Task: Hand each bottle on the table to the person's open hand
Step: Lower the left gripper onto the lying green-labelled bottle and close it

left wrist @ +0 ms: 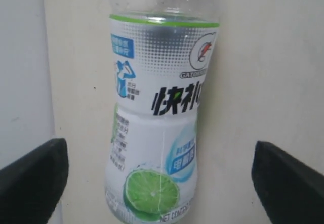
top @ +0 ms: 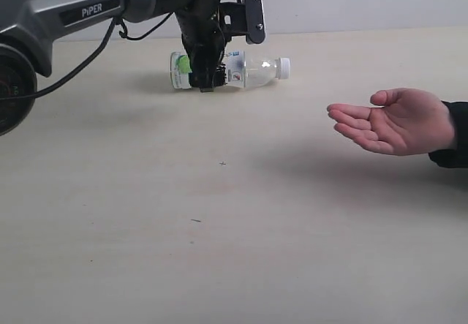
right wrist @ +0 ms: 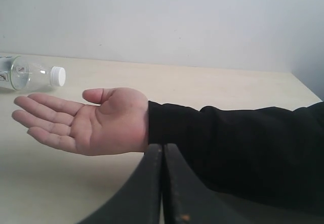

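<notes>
One clear bottle (top: pixel 256 72) with a white cap and a white-green lime label lies on its side far back on the table (top: pixel 219 229). My left gripper (top: pixel 208 83) hangs over its labelled middle. In the left wrist view the bottle (left wrist: pixel 157 133) lies between the black fingers (left wrist: pixel 35 178), which stand wide apart and clear of it; the left gripper (left wrist: pixel 162 178) is open. The person's open hand (top: pixel 395 123) waits palm up at the right. My right gripper (right wrist: pixel 163 183) is shut and empty, close to the hand (right wrist: pixel 86 120). No other bottles show.
The black sleeve (right wrist: pixel 243 148) stretches across right in front of my right gripper. The bottle's capped end (right wrist: pixel 30 75) shows beyond the fingertips of the hand. A pale wall runs behind the table's far edge.
</notes>
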